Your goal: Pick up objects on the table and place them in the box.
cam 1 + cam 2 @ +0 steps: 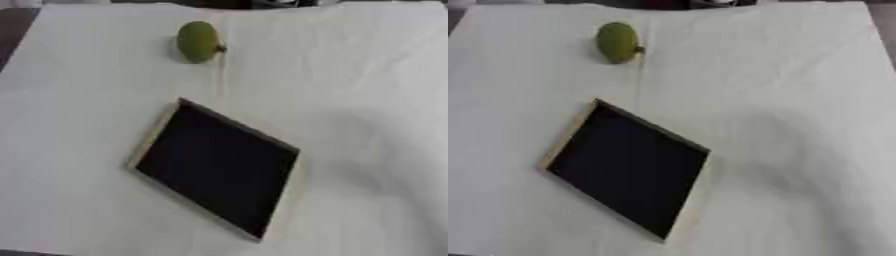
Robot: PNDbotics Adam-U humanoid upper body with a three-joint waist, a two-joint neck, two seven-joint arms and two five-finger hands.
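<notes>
On the far side of the table, left of centre, a green fruit (pixel 198 41) lies on the white cloth (pixel 367 100), a small brown stem at its right. Nearer, well apart from it, sits the box (pixel 214 167), turned askew, dark inside with pale rims. Neither hand shows in either view, so I cannot tell how open they are or whether they hold anything. Rounded as it is, the fruit looks likely to roll if nudged, and the wrinkled cloth could drag under a reaching hand.
</notes>
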